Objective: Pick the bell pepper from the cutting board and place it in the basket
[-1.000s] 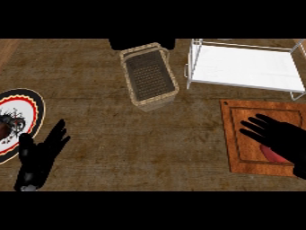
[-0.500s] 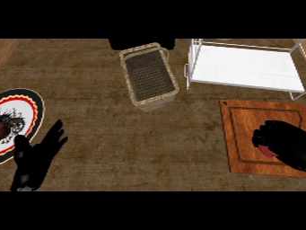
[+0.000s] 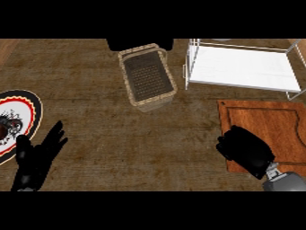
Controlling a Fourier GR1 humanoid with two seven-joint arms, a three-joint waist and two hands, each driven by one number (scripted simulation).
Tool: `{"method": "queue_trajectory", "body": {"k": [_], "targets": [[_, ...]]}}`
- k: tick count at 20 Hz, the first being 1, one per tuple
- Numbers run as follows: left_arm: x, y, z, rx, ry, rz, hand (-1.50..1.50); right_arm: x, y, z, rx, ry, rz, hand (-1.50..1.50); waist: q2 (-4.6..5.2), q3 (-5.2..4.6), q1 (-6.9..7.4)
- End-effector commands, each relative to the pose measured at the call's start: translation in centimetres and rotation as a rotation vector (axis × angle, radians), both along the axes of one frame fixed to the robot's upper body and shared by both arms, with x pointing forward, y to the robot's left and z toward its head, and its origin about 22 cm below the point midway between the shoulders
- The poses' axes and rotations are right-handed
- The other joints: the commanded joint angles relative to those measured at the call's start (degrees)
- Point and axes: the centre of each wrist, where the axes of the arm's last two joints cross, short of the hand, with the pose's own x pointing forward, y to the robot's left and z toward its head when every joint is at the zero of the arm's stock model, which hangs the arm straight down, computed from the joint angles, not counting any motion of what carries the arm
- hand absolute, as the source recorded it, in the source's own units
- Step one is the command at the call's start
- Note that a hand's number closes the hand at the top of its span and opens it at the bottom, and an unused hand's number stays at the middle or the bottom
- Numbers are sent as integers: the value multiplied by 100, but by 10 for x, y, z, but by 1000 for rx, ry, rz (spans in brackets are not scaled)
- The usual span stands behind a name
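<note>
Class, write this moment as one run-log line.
right hand: curled over cutting board left edge | bell pepper: hidden, presumably in it | basket: empty | left hand: open, resting by plate

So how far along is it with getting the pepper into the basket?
The lift looks done: the cutting board shows no pepper. In hand: the right hand has its fingers curled at the board's left edge, likely round the hidden pepper. Left: the carry to the basket, which holds nothing. The left hand rests open by the plate.
</note>
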Motion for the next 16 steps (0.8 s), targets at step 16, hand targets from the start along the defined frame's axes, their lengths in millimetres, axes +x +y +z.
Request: {"method": "queue_trajectory", "body": {"k": [16], "targets": [[-6, -2, -10, -7, 63, -23, 0, -81, 157, 94, 985, -26, -356, 150, 60, 18, 207]]}}
